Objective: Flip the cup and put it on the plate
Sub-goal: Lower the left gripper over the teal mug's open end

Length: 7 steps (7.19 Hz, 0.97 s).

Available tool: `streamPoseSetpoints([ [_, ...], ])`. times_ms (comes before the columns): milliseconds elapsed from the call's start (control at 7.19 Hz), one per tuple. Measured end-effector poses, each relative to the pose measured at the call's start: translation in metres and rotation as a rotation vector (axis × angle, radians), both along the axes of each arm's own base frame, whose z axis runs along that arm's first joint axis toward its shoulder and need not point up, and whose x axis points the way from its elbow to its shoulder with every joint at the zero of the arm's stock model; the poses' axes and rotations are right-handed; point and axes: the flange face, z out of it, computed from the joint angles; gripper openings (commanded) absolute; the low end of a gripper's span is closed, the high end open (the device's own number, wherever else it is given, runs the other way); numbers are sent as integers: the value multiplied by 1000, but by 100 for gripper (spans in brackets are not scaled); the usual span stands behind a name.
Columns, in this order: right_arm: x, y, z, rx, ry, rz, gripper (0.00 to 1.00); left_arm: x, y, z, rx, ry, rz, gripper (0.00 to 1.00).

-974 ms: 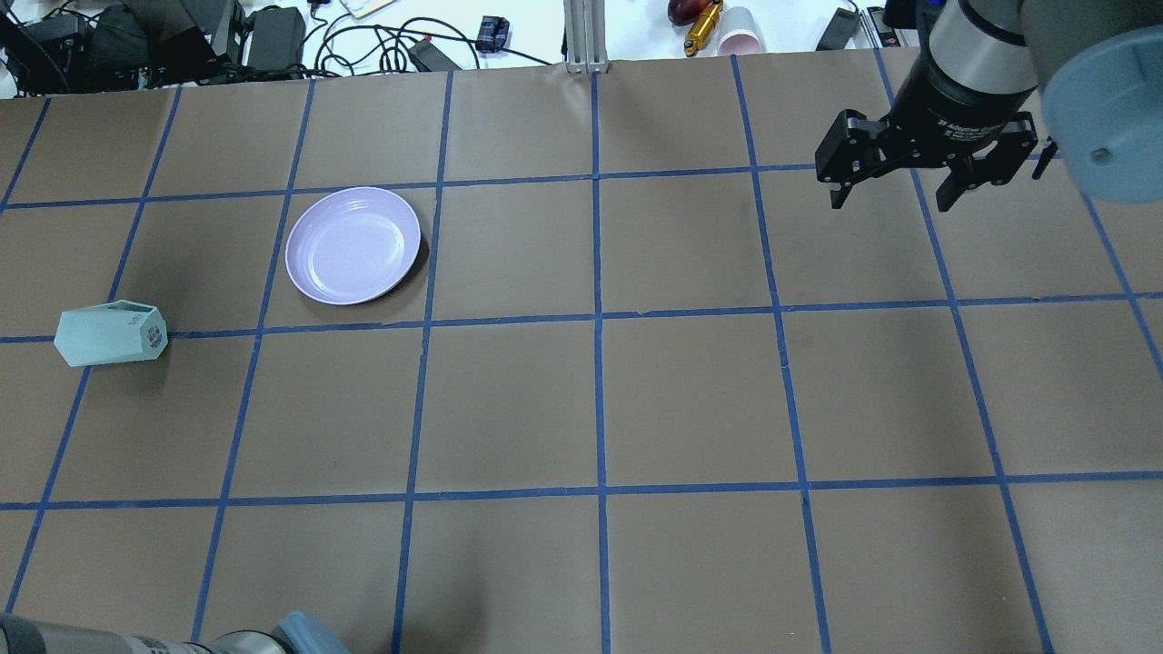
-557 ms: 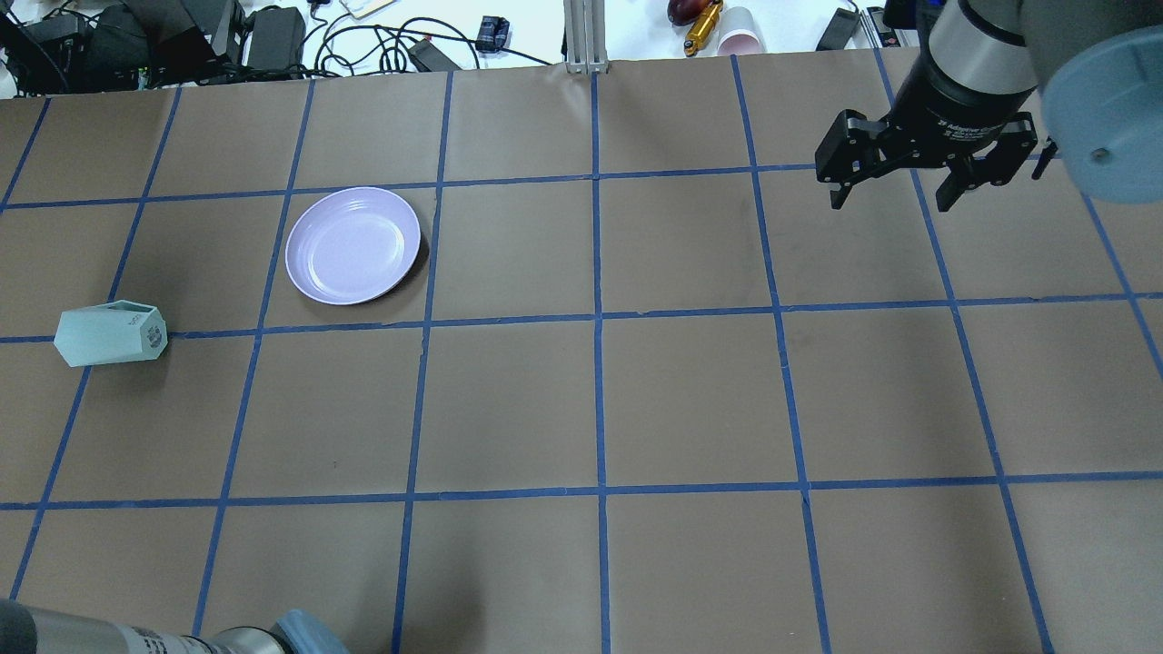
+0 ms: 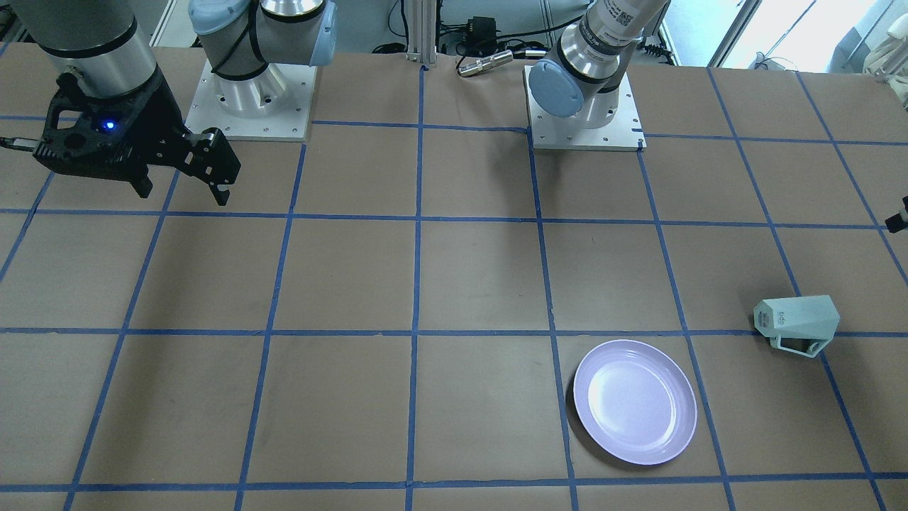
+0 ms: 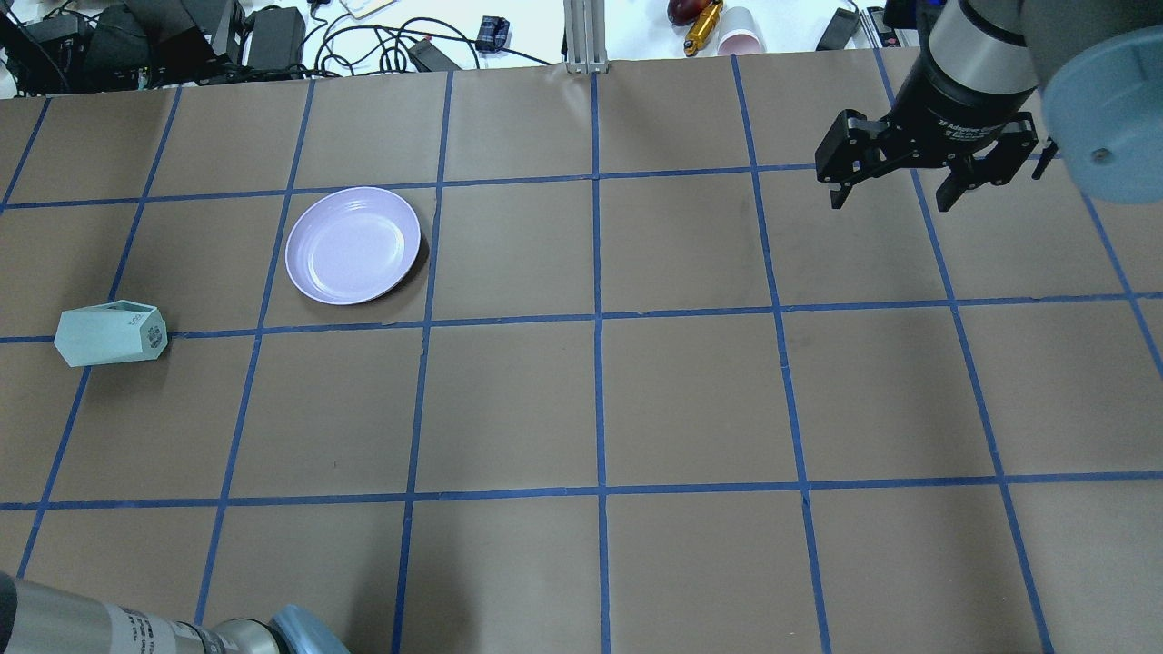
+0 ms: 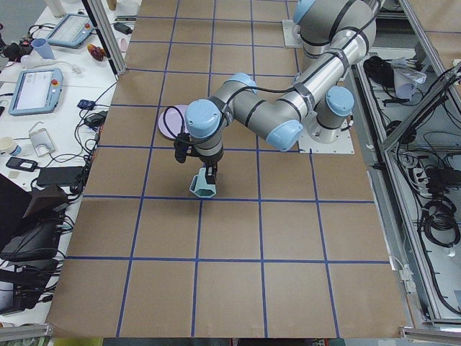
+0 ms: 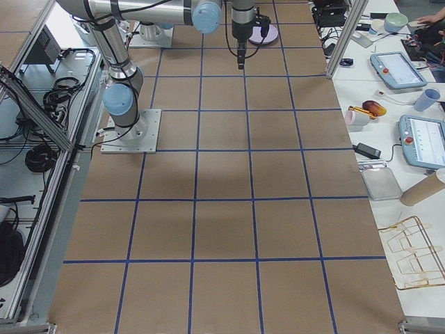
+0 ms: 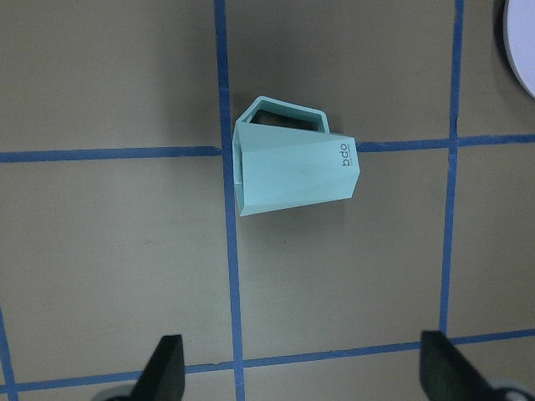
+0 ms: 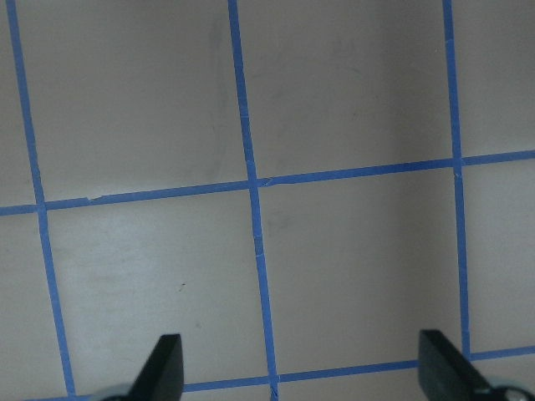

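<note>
1. So far nothing of the job is done: the cup (image 4: 109, 336) lies on its side at the left of the table (image 4: 600, 409), ungripped, and the plate (image 4: 352, 245) is bare.
2. Leftmost, the left gripper (image 7: 305, 376) looks down on the cup, fingers wide apart, holding nothing.
3. Next, the cup rests over a blue tape line (image 4: 209, 333), base to the right, handle on its far side.
4. Right of it and farther back, apart from it, sits the plate.
5. Far right, the right gripper (image 4: 890, 202) hovers, fingers spread, empty.
6. Remaining, I judge: grasp, turn upright, set on plate.
7. Count: one cup, one plate, two grippers.
</note>
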Motion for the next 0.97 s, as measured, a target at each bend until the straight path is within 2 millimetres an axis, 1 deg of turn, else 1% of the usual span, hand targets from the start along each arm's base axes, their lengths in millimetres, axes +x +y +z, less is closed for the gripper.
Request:
streamPoseSetpoints([
  [278,0,0,0,0,0,0,100,18,-1,-19,-9,26,-9,100],
  [974,0,0,0,0,0,0,100,54,-3,-63,-69,115,-1,100],
])
